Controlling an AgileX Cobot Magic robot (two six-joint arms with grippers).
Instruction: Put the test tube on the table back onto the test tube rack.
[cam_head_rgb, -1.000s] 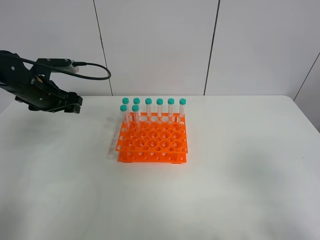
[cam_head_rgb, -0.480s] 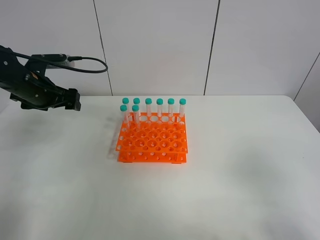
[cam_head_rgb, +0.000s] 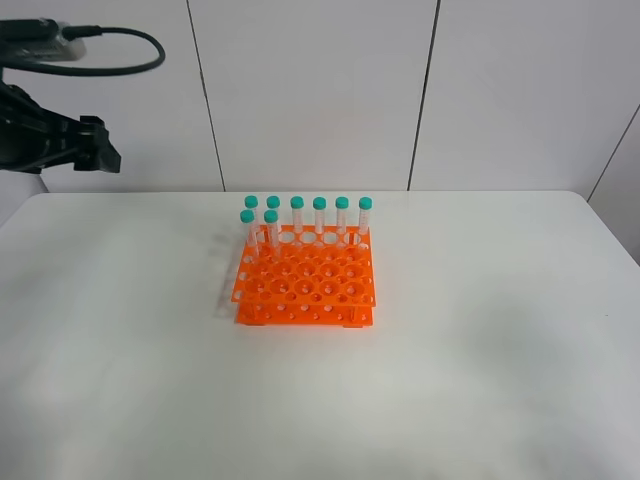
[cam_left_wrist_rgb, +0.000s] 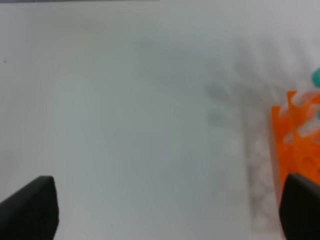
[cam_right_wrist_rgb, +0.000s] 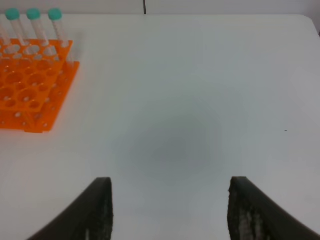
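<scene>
White wall panels with dark vertical seams stand behind the table (cam_head_rgb: 480, 330), a wide matte white top with rounded corners. Near its middle, toward the back, sits the orange test tube rack (cam_head_rgb: 305, 285), a two-tiered grid of round holes. Eight clear tubes with teal caps stand upright in it: six in the back row (cam_head_rgb: 308, 203) and two in the row just in front, at the rack's left end. One of those two, the test tube (cam_head_rgb: 270, 217), stands second from the left; which of the eight came from the table cannot be told, since they look alike. No tube lies on the tabletop in any view.

Compared with a second ago, the left gripper (cam_head_rgb: 95, 150) has risen and drawn back toward the left edge of the high view; it was just above the table's back left corner, and now hangs well above it against the wall, its cable (cam_head_rgb: 130, 55) arching overhead. Its jaws are spread wide with nothing between them, and its wrist view shows bare tabletop with the rack's edge to one side. The rack and tubes have not shifted.

The right gripper (cam_right_wrist_rgb: 170, 210) is outside the high view; its own camera shows its fingers (cam_right_wrist_rgb: 100, 210) partly apart, holding nothing, above bare table well away from the rack.
</scene>
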